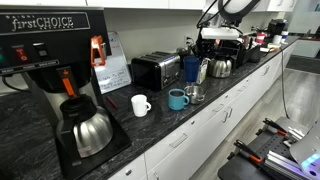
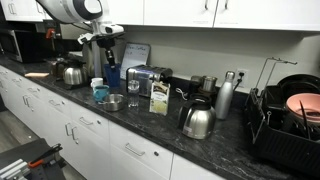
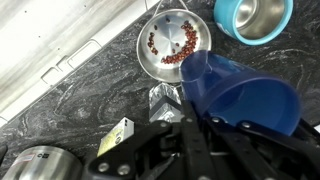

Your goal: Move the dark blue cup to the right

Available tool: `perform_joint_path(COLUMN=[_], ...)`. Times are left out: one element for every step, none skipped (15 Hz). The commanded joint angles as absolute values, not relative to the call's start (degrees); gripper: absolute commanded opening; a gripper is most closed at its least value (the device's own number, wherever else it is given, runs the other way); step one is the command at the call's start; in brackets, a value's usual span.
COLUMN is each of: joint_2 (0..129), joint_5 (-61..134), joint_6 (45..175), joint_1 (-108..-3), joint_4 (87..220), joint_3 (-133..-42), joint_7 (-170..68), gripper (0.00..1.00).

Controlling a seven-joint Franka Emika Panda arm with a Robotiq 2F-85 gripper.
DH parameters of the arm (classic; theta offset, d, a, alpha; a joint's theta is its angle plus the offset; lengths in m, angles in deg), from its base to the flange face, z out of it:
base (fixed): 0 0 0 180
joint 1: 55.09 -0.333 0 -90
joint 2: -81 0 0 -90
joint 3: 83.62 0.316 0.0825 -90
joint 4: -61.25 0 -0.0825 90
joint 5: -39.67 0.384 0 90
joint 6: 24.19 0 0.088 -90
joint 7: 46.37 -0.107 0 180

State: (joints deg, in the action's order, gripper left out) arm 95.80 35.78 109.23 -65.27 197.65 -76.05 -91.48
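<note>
Above the dark kitchen counter point(image 3: 70, 105), the gripper point(image 3: 198, 112) clamps the dark blue cup point(image 3: 240, 95) by its rim, seemingly ready to carry it right.

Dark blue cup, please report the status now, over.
Gripper shut on dark blue cup. Cup tilted. Steel bowl and teal mug close by.
</note>
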Motion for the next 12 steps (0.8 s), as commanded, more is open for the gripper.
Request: perform_joint_path(joint_2=[95.9,96.0,96.4,97.0,97.5,98.1,98.5,98.9,99.4,99.8,99.6,99.1], joint_5=[36.5,36.3,35.6,35.4,35.2,35.0,34.8,34.9,35.0,34.8,34.3,32.9], joint_6=[109.1,108.6,108.6,108.3,107.9,107.5,107.0,106.5,106.3,106.2,106.3,106.7], joint_1=[-63.3,-63.0,-62.5,-61.9,-61.2,-60.3,-59.3,-58.4,-57.3,-56.3,-55.2,-53.8], joint_4=[197.6,197.6,198.0,198.5,198.9,199.4,199.7,200.1,200.7,201.3,201.6,202.0], joint_3=[-74.2,-74.2,-74.1,-74.3,-74.5,-74.7,-74.9,-75.2,-75.5,-75.6,-75.7,-75.4], joint_7=[-90.9,-91.5,-92.2,-92.7,-93.2,-93.9,-94.4,-94.7,-95.2,-95.8,-96.9,-99.2], gripper=[0.01,0.01,0.01,0.01,0.01,0.01,0.01,0.01,0.01,0.01,0.01,0.01])
